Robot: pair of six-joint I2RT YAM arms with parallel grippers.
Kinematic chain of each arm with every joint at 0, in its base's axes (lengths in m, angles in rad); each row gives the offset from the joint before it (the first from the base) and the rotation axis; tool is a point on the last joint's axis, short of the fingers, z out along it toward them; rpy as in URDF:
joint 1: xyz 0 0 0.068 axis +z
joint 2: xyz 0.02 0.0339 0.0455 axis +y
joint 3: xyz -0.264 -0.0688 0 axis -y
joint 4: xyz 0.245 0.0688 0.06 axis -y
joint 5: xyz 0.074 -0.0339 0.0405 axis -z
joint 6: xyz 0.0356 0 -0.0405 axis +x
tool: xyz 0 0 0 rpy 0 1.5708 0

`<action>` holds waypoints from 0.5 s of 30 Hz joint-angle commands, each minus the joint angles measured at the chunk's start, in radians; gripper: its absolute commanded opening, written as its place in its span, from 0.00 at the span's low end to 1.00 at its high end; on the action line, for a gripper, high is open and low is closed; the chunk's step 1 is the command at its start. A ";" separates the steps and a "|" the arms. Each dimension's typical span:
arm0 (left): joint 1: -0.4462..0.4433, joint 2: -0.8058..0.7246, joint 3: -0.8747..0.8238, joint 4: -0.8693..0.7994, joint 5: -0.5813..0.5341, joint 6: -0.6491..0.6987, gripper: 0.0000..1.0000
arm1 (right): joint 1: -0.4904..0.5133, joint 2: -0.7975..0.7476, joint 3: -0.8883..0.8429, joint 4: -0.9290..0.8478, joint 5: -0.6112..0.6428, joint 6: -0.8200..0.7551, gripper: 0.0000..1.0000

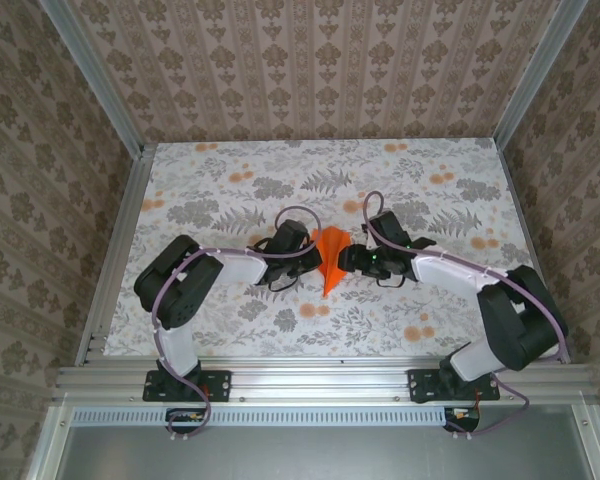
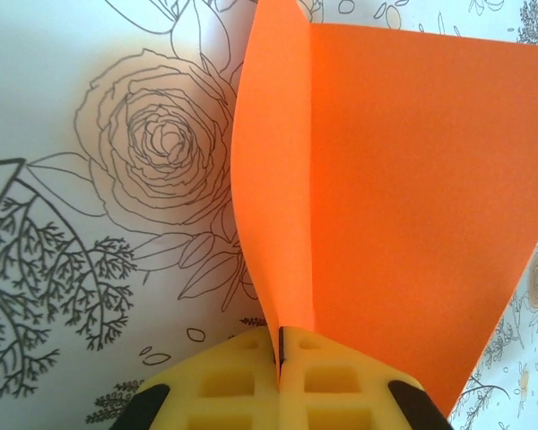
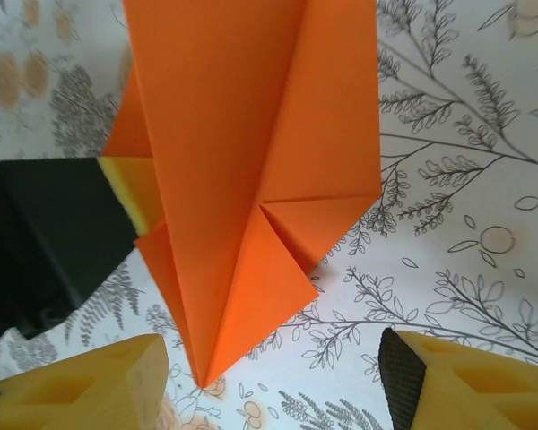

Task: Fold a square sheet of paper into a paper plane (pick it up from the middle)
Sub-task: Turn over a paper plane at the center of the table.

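Observation:
The orange sheet of paper (image 1: 330, 258) is folded into a pointed dart shape and stands at the table's middle between both grippers. My left gripper (image 1: 312, 260) is shut on it: in the left wrist view the yellow pads (image 2: 242, 381) pinch the paper's folded edge (image 2: 386, 197), with one flap curling up to the left. In the right wrist view the paper (image 3: 242, 161) shows diagonal creases and flaps, and its tip points to the front of the table. My right gripper (image 3: 271, 363) stands open just short of that tip, one finger (image 3: 430, 381) on each side, touching nothing.
The table (image 1: 230, 190) has a cloth printed with grey leaves and pale orange flowers. Aluminium rails (image 1: 115, 260) and patterned walls enclose it on the left, back and right. The left gripper's black finger (image 3: 45, 233) shows beside the paper in the right wrist view.

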 commanded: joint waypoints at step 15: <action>0.049 -0.072 -0.032 -0.024 0.110 0.103 0.05 | 0.042 0.181 0.128 -0.023 -0.091 -0.023 0.68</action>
